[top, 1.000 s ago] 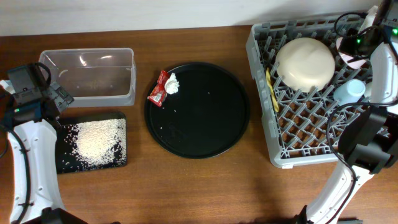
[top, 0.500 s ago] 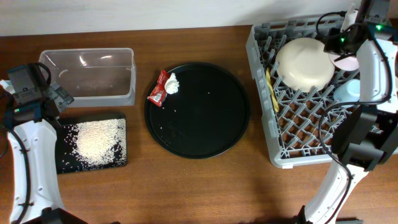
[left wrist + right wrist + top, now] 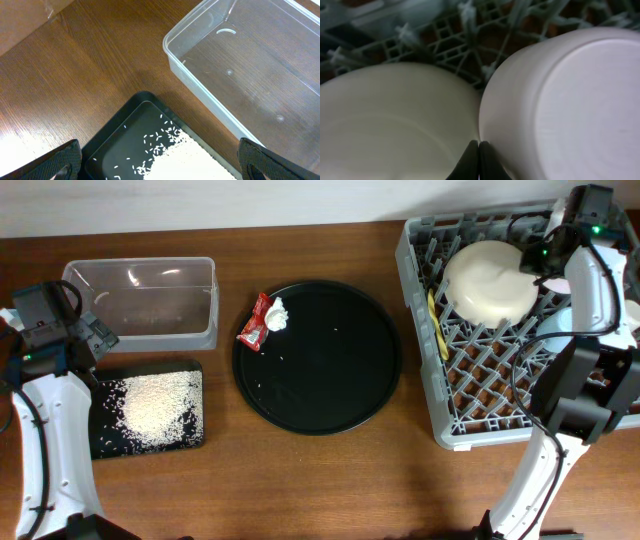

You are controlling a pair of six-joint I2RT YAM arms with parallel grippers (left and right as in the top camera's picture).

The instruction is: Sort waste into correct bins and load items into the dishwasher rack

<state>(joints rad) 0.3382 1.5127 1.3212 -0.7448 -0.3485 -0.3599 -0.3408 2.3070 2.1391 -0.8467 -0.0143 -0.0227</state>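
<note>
There is one big grey rack (image 3: 480,395). In it sit two bowls: one cream bowl (image 3: 488,280) and one pink bowl (image 3: 560,100). One blue cup (image 3: 552,326) and one yellow utensil (image 3: 437,327) show there too. On the bench (image 3: 330,490) are two black trays, one round tray (image 3: 330,380) and one flat tray (image 3: 110,442), and one clear tub (image 3: 140,300). There is one red wrapper (image 3: 253,330), one white tissue (image 3: 277,313) and one heap of rice (image 3: 155,405).

Even bright light, soft shadows, glare on clear tub (image 3: 250,70), blurry right-wrist close-up.
</note>
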